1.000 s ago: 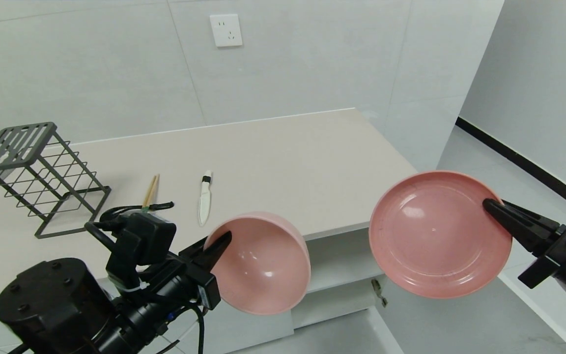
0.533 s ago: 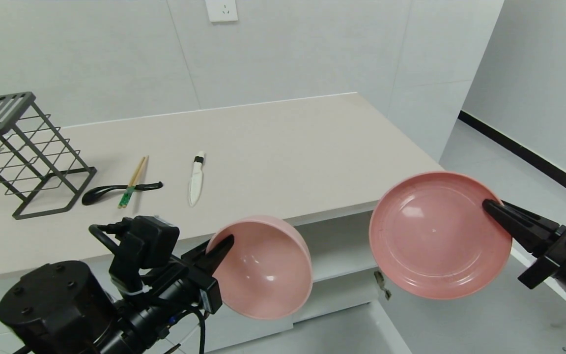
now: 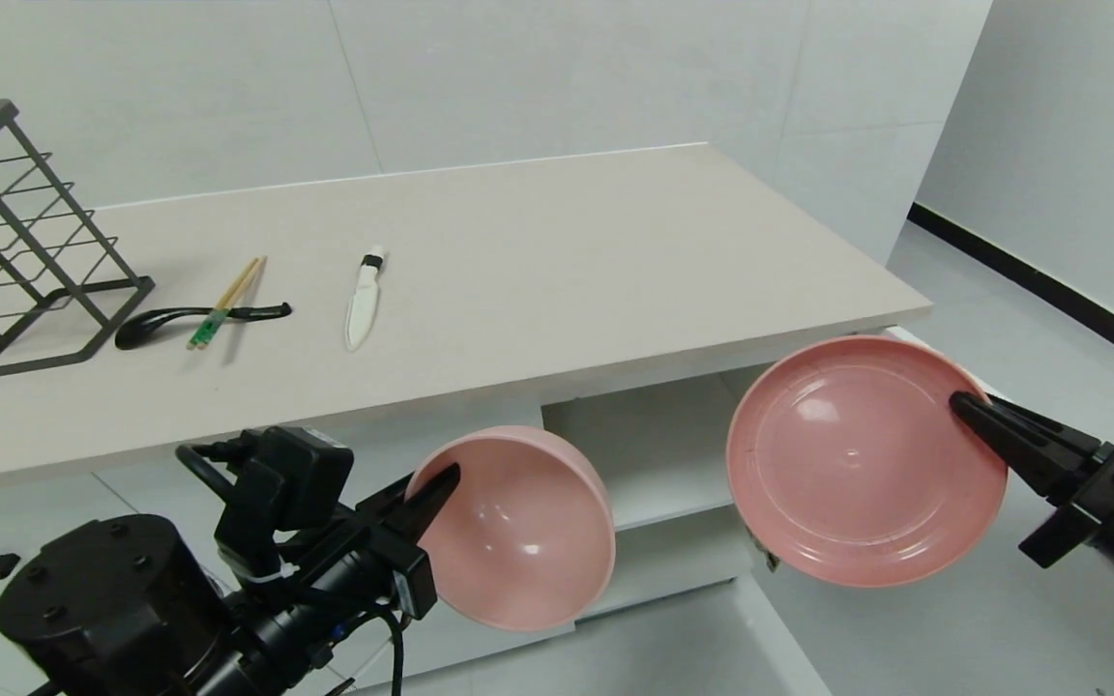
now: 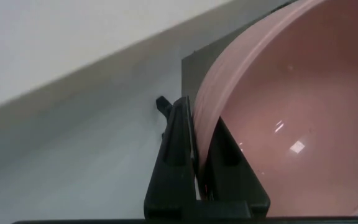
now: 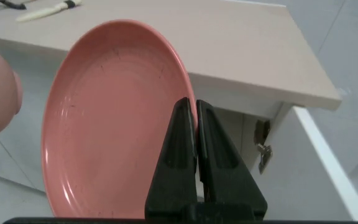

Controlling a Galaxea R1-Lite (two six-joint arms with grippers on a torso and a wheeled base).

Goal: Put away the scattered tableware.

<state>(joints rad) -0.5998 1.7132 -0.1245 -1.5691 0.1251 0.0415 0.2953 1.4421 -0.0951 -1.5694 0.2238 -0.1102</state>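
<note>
My left gripper [image 3: 441, 480] is shut on the rim of a pink bowl [image 3: 523, 532], held in the air in front of the counter's front edge; its rim sits between the fingers [image 4: 180, 140] in the left wrist view, by the pink bowl [image 4: 284, 124]. My right gripper [image 3: 963, 406] is shut on the rim of a pink plate [image 3: 857, 459], held tilted to the right of the bowl, and the pink plate [image 5: 114, 118] fills much of the right wrist view. On the counter lie a white knife [image 3: 362, 297], chopsticks [image 3: 224, 288] and a black spoon [image 3: 185, 316].
A black wire rack [image 3: 11, 232] stands at the counter's left end [image 3: 567, 251]. Under the counter an open white cabinet with a shelf [image 3: 654, 464] faces me. Grey floor lies to the right.
The whole head view has shifted: counter and rack sit higher and farther left, the open cabinet shows more, and the spoon has come into sight. Both arms hold bowl and plate as before.
</note>
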